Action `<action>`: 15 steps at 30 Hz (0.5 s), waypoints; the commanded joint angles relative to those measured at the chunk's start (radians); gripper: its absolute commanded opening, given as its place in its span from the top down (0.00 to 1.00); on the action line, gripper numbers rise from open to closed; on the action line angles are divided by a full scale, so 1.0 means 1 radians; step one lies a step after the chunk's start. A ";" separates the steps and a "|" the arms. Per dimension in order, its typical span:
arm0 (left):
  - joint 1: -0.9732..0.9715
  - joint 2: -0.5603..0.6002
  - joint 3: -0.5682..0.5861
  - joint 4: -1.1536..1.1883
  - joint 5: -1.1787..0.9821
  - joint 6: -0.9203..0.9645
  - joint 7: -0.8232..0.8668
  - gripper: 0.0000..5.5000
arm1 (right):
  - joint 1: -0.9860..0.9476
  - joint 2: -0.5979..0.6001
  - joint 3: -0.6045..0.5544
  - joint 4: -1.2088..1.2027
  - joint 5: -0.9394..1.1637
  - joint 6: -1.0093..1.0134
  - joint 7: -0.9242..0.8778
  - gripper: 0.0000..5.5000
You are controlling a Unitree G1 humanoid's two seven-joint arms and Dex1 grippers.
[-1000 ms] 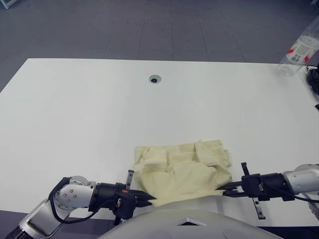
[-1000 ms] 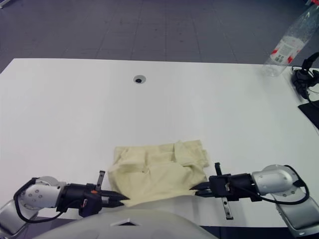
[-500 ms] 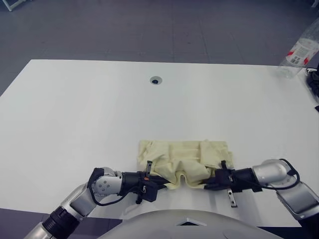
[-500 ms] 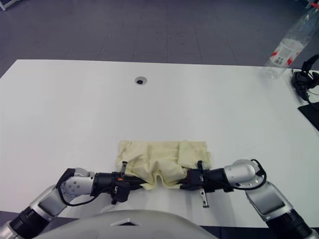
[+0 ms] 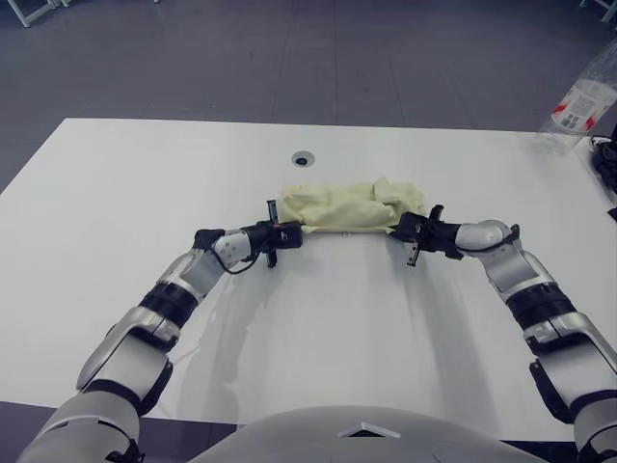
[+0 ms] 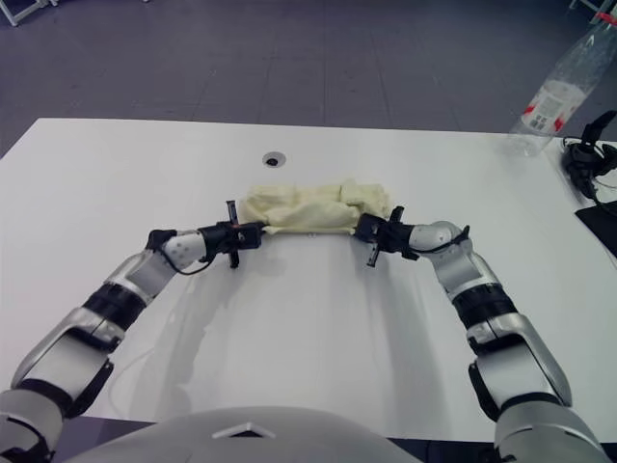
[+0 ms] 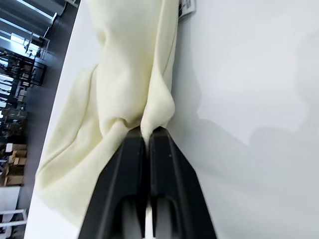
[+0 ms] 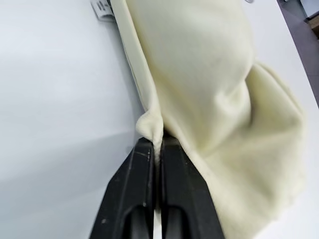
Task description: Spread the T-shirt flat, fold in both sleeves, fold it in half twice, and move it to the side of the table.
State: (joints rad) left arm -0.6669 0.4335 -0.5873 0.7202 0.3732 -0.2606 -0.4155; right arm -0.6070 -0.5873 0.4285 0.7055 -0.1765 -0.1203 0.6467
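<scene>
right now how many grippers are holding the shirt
2. The left gripper has its fingers shut on the left end of the shirt; the right gripper is shut on its right end.

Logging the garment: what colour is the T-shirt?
Pale yellow, plain; the T-shirt shows best in the right wrist view.

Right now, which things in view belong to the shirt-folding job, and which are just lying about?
Job: T-shirt; left gripper and right gripper, both shut on its near edge; table.

Lying about: plastic bottle at the far right corner; black cables at the right edge; grommet hole.
</scene>
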 commanded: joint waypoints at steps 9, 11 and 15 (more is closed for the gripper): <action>-0.390 -0.032 0.209 0.407 -0.056 -0.268 0.239 1.00 | -0.252 -0.010 -0.127 0.257 -0.042 -0.387 -0.248 0.99; -0.243 0.047 0.230 0.139 -0.272 -0.402 -0.088 1.00 | -0.093 -0.165 -0.150 -0.034 0.025 -0.415 -0.068 0.99; 0.198 0.454 0.097 -0.497 -0.478 -0.378 -0.476 1.00 | 0.401 -0.550 -0.246 -0.634 0.209 -0.326 0.209 0.99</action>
State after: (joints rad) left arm -0.8637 0.5044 -0.3855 0.7876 0.0981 -0.6248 -0.5030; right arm -0.6497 -0.7726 0.2693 0.6223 -0.1298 -0.5150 0.5791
